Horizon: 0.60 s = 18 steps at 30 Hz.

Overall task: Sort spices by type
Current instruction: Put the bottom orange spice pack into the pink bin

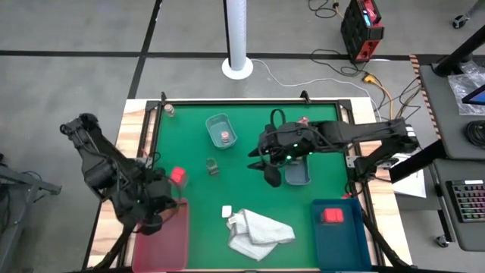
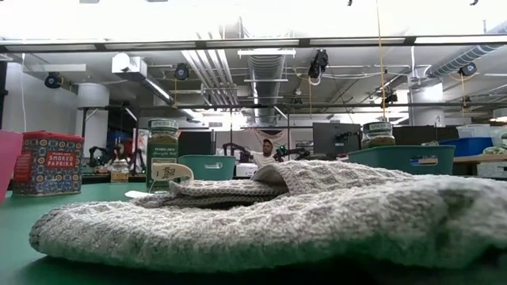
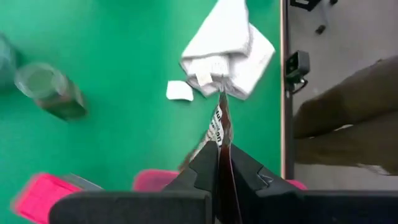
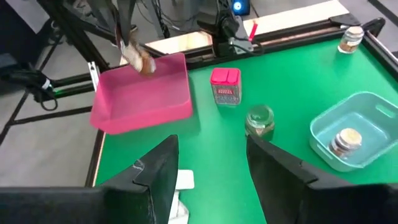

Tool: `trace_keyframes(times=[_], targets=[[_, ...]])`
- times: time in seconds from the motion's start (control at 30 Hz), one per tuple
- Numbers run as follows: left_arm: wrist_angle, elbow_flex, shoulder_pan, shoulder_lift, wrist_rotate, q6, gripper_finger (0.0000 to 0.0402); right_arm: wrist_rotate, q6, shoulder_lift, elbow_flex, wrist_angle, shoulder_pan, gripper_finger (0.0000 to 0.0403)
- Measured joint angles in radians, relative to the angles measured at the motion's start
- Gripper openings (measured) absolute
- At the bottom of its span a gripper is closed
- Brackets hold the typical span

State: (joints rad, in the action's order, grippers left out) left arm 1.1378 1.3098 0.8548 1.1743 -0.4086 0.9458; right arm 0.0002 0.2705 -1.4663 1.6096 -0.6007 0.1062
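Note:
My left gripper (image 3: 219, 163) hangs over the pink tray (image 1: 163, 239) at the near left, shut on a flat brown-and-white packet (image 3: 219, 127). My right gripper (image 4: 208, 165) stands open above mid-table, nothing between its fingers, also seen in the high view (image 1: 273, 178). A red paprika tin (image 1: 178, 176) and a greenish jar (image 1: 212, 165) stand upright on the green mat. A clear jar (image 1: 226, 137) sits in a pale blue-green tray (image 1: 216, 121). Another jar (image 1: 170, 111) stands at the far left corner. A red block (image 1: 332, 215) lies in the dark blue tray (image 1: 337, 243). My left gripper pinches the packet's flat faces (image 3: 220, 144) between its two fingers (image 3: 202, 163), and the packet shows edge-on. The fingers slant downward. The packet sticks out past the fingertips and is lifted clear above the pink tray, as the right wrist view shows (image 4: 142, 61).
A white knitted cloth (image 1: 259, 231) lies crumpled at the near middle, with a small white scrap (image 1: 226, 211) beside it. A second pale tray (image 1: 297, 173) sits under my right arm. Black rails (image 1: 250, 104) edge the mat.

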Motion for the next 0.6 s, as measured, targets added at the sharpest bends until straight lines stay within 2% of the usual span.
trace_keyframes(times=[0.07,0.2,0.43,0.6], targets=[[-0.05,-0.088,0.054,-0.027,-0.033,0.07,0.0,0.0,0.001,-0.022,0.0,0.013,-0.002,0.0181],[-0.204,-0.265,0.144,-0.075,-0.175,0.123,0.0,0.0,0.016,-0.055,0.0,0.043,-0.007,0.0187],[-0.287,-0.501,0.205,-0.145,-0.185,0.152,0.0,0.0,0.045,-0.068,0.0,0.058,-0.009,0.0187],[-0.44,-0.643,0.21,-0.215,-0.187,0.154,0.0,0.0,0.078,-0.063,0.0,0.065,-0.009,0.018]])
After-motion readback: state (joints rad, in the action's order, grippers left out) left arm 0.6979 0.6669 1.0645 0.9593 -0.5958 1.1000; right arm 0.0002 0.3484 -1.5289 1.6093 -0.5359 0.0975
